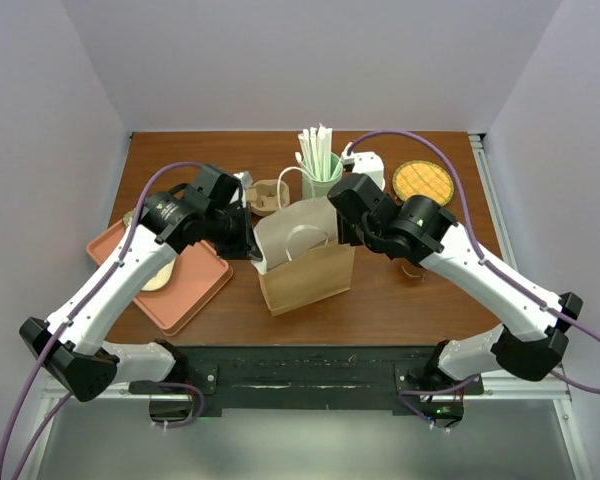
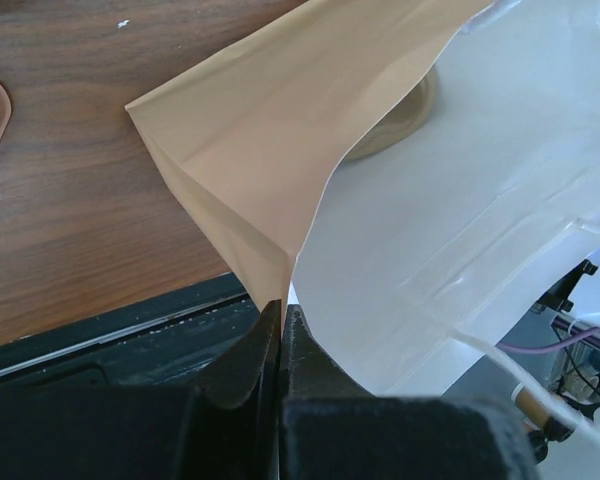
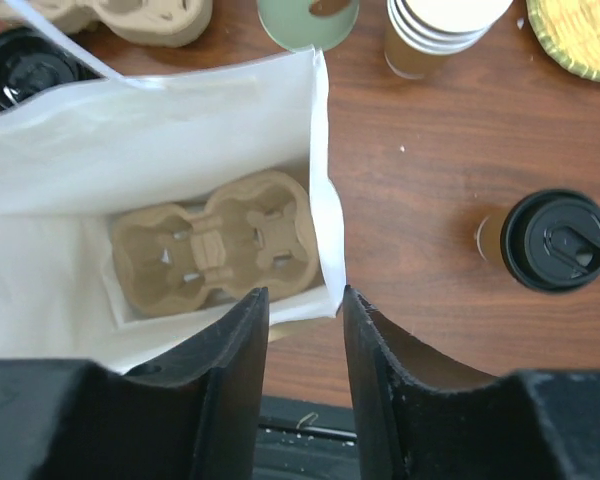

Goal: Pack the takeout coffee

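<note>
A brown bag (image 1: 302,272) is stood open at mid-table, its white lining shown. Its left rim is met by the left gripper (image 1: 250,247), its right rim by the right gripper (image 1: 337,232). A pink tray (image 1: 198,287) is seen left, straws (image 1: 317,150) behind.

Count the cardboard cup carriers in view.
2. One cup carrier lies inside the open paper bag; another cup carrier sits on the table beyond the bag. More could be hidden.

I see a dark wooden table (image 1: 380,305) boxed in by plain pale lavender walls (image 1: 310,60), evenly lit.
</note>
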You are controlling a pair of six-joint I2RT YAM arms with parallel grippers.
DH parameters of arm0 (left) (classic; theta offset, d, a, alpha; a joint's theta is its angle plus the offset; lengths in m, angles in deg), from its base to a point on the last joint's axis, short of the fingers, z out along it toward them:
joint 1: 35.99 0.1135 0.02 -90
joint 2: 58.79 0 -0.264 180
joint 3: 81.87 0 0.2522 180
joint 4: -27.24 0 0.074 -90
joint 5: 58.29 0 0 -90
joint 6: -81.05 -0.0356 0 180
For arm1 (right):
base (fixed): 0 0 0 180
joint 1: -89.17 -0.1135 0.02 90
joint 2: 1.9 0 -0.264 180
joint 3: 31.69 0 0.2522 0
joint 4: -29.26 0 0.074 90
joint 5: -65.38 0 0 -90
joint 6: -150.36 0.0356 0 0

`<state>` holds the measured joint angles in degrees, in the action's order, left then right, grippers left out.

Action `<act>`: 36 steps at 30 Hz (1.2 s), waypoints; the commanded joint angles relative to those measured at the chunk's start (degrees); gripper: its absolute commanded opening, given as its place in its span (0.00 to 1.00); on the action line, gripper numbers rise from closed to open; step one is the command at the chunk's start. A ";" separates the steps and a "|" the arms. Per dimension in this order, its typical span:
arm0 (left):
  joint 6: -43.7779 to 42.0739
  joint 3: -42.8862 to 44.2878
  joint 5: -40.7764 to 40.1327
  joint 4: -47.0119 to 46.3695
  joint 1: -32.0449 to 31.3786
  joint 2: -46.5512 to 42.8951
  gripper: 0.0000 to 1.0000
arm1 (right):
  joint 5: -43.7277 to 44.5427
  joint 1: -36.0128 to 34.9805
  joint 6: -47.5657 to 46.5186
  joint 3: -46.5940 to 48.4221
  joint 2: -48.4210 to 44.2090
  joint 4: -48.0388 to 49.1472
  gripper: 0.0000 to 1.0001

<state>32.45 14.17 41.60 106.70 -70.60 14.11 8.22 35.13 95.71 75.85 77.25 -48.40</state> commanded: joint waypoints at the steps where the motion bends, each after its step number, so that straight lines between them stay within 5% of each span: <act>1: -2.29 1.83 -0.22 0.66 0.25 0.31 0.00 | 1.26 1.04 -2.57 5.18 0.21 0.35 0.46; 7: -2.65 3.15 -1.36 1.02 0.25 1.36 0.00 | -1.28 4.29 -4.85 5.98 1.96 0.97 0.53; 12: -3.09 4.12 -1.63 1.19 0.25 2.15 0.02 | -4.45 6.40 -6.78 4.66 3.55 2.11 0.44; 14: -3.09 4.38 -1.45 1.02 0.25 2.42 0.11 | -5.67 6.67 -7.23 4.75 4.60 2.46 0.39; 17: -3.53 5.60 -1.10 0.75 0.25 2.68 0.28 | -5.68 6.76 -8.45 5.01 5.04 2.81 0.19; 18: -3.79 6.39 -1.28 0.75 0.25 3.03 0.31 | -5.68 6.76 -9.24 5.71 5.22 2.81 0.04; 20: -4.14 9.54 -2.24 1.28 0.25 3.73 0.32 | -5.68 6.84 -10.04 6.76 5.48 2.21 0.00; 21: -3.97 10.70 -2.33 1.54 0.25 4.61 0.29 | -5.68 6.84 -10.56 8.94 5.92 1.59 0.00; 22: -3.88 12.19 -2.51 1.63 0.25 5.22 0.09 | -5.68 6.84 -10.83 10.36 6.27 0.89 0.00; 23: -3.27 15.33 -2.68 2.16 0.33 5.93 0.00 | -5.68 6.84 -11.01 11.85 6.54 -0.68 0.00; 30: -0.11 35.66 0.65 9.72 0.24 13.85 0.00 | -8.49 6.84 -10.22 33.72 9.70 -10.18 0.00; 36: 2.10 36.55 3.03 9.72 0.16 12.79 0.00 | -11.04 6.84 -6.80 31.51 8.48 -12.40 0.00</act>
<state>32.30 49.32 40.88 115.46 -70.49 28.43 1.16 42.06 86.40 111.26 87.13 -57.76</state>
